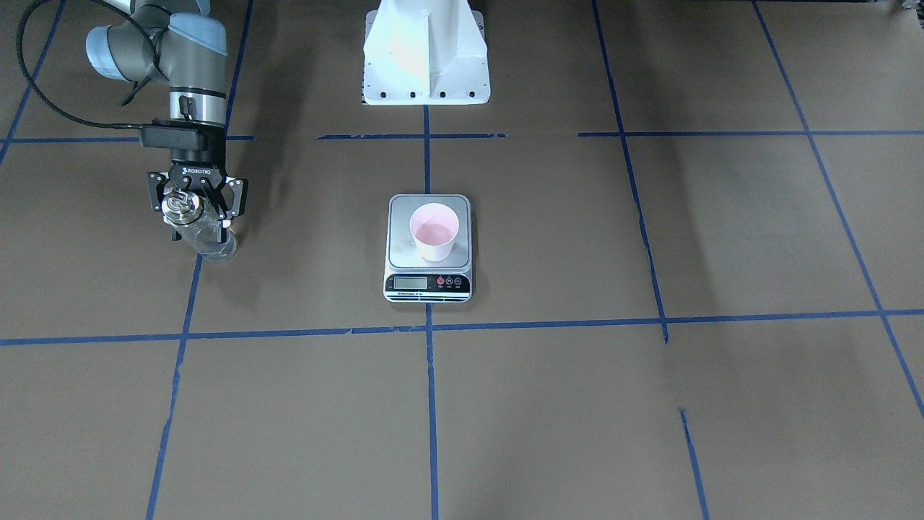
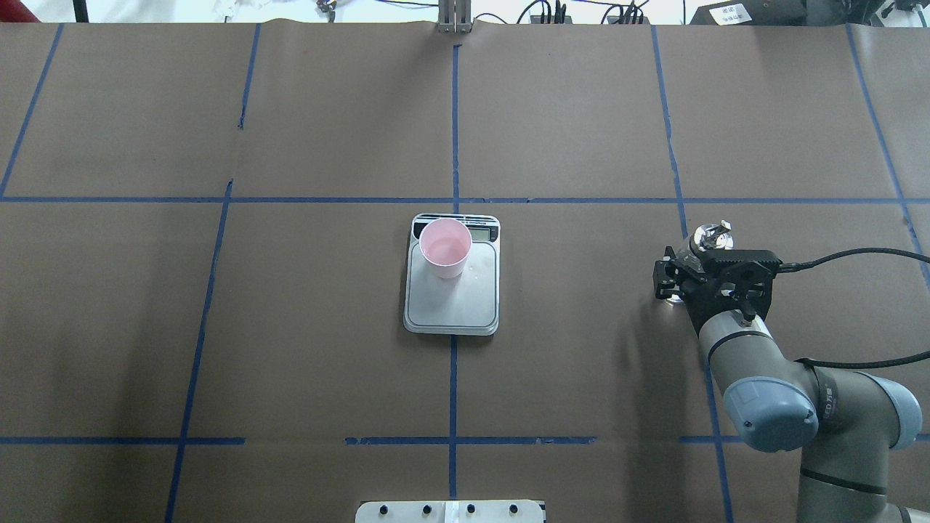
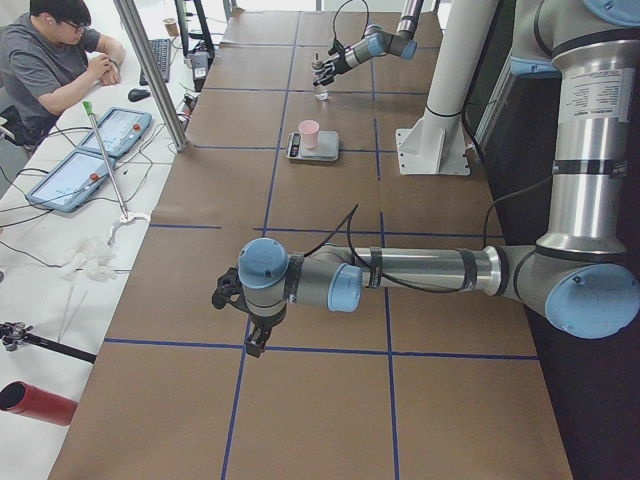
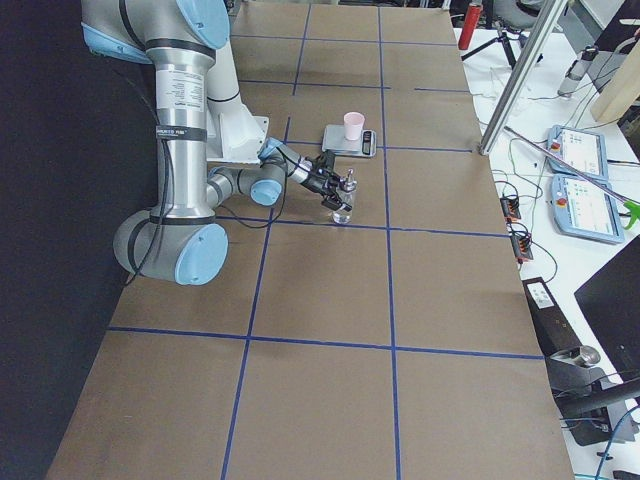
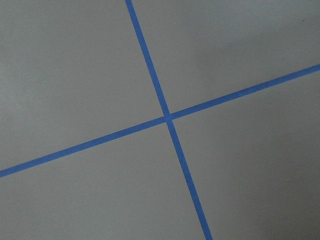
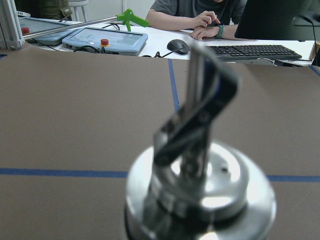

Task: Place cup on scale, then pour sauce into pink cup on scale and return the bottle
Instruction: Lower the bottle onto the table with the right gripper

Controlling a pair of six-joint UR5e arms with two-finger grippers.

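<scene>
1. The small clear glass bottle with a shiny metal cap (image 1: 215, 247) stands upright on the brown paper-covered surface (image 1: 577, 404). Its long axis is vertical and its spout points up.
2. The right tool (image 1: 201, 231) pinches the bottle from the side, and the right arm reaches forward with its wrist slanting down.
3. Well apart, the pale pink paper cup (image 1: 434, 231) stands on the flat silver steel scale (image 1: 404, 245).
4. The left arm is held high above the surface. I cannot tell whether the left tool (image 3: 232, 297) is spread.

bottle (image 6: 200, 190) blurred, scale (image 1: 401, 238) display unreadable
</scene>
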